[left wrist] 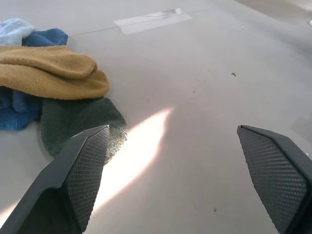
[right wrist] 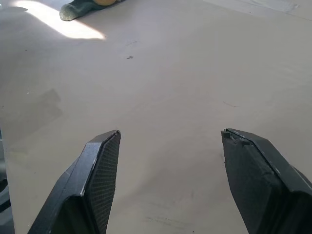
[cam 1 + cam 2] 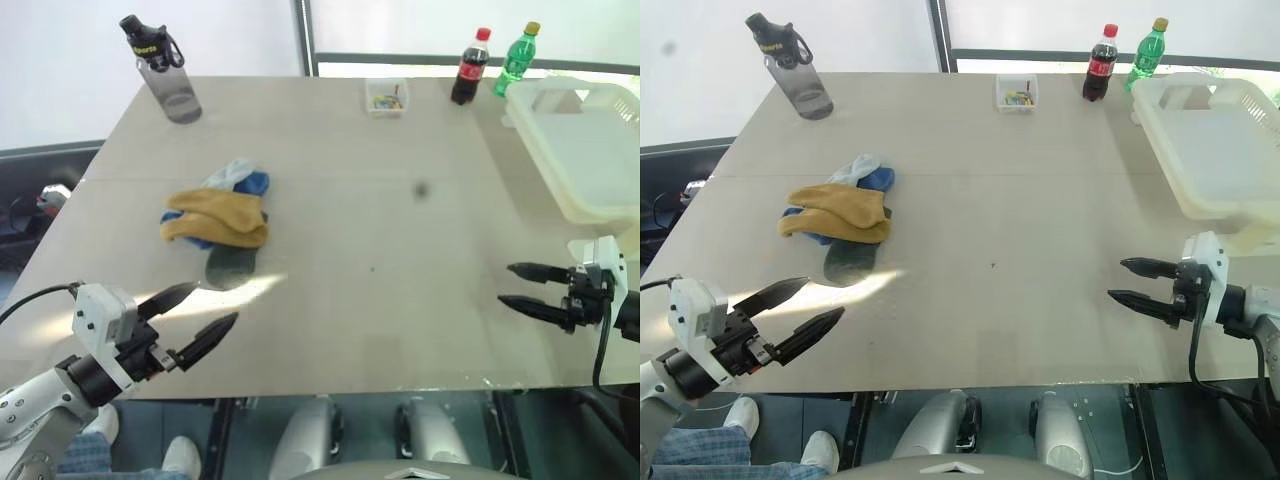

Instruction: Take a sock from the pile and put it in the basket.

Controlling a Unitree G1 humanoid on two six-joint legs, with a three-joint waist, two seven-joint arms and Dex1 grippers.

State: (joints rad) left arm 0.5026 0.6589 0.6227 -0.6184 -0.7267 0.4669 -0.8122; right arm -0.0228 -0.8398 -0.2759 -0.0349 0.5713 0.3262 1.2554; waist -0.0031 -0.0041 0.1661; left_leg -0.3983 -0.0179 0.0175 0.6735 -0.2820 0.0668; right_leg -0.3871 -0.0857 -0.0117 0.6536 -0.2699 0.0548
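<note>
The pile (image 3: 218,215) of socks lies left of the table's middle: mustard yellow ones on top, blue and pale ones behind, a dark green sock (image 1: 78,124) at the near side. The white basket (image 3: 585,150) stands at the table's right edge. My left gripper (image 3: 208,315) hovers open near the table's front left, short of the pile, with nothing between its fingers (image 1: 87,165). Over the front right of the table my right gripper (image 3: 505,285) is open and holds nothing, pointing toward the middle.
Along the back of the beige table (image 3: 380,230) stand a dark water bottle (image 3: 165,70), a small clear box (image 3: 386,97) of coloured bits, a cola bottle (image 3: 468,67) and a green bottle (image 3: 517,58). A bright sun patch (image 3: 250,290) lies near the pile.
</note>
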